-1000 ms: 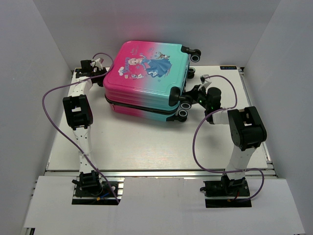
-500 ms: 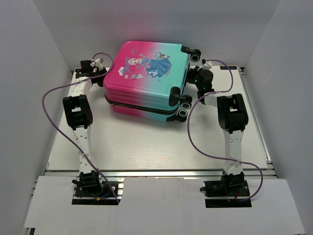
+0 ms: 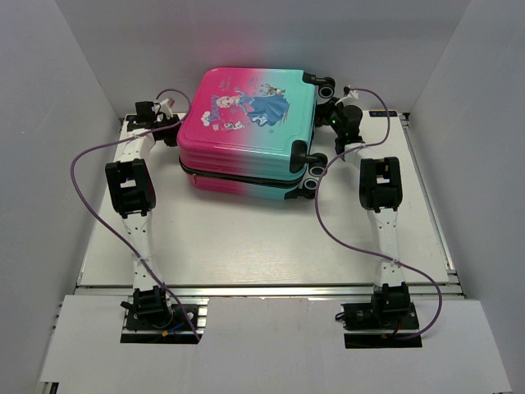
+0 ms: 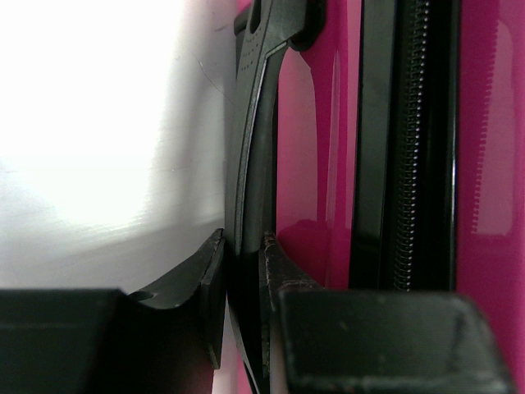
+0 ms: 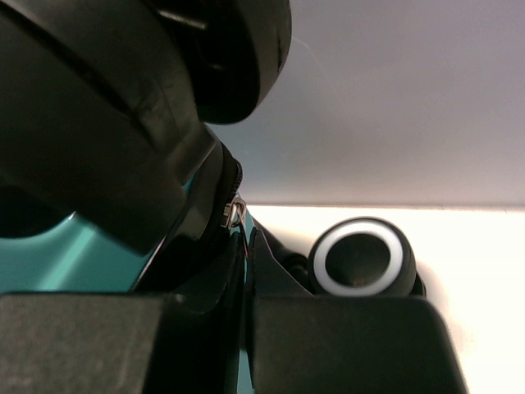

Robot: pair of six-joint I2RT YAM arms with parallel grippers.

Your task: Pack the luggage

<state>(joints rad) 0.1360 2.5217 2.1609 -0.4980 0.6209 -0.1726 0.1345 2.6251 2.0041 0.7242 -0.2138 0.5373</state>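
The luggage (image 3: 246, 123) lies flat at the back of the table, pink on the left and teal on the right, with its printed shell up and the halves together. My left gripper (image 3: 171, 125) is at its left side. In the left wrist view the gripper (image 4: 244, 254) is shut on the black side handle (image 4: 254, 123), next to the pink shell (image 4: 324, 164) and the zipper (image 4: 410, 164). My right gripper (image 3: 329, 115) is at the far right corner between the wheels. In the right wrist view the gripper (image 5: 248, 279) is shut on a thin zipper pull below the metal slider (image 5: 234, 209).
Black wheels with white rims stick out on the suitcase's right side (image 3: 326, 84) (image 3: 310, 185); one wheel (image 5: 361, 258) is just right of my right fingers. White walls enclose the table (image 3: 246, 238) at the back and both sides. Purple cables loop from both arms.
My right gripper has moved from the near right corner of the suitcase along its wheel side to the far right corner. The suitcase has shifted slightly. The left gripper has stayed on the handle.
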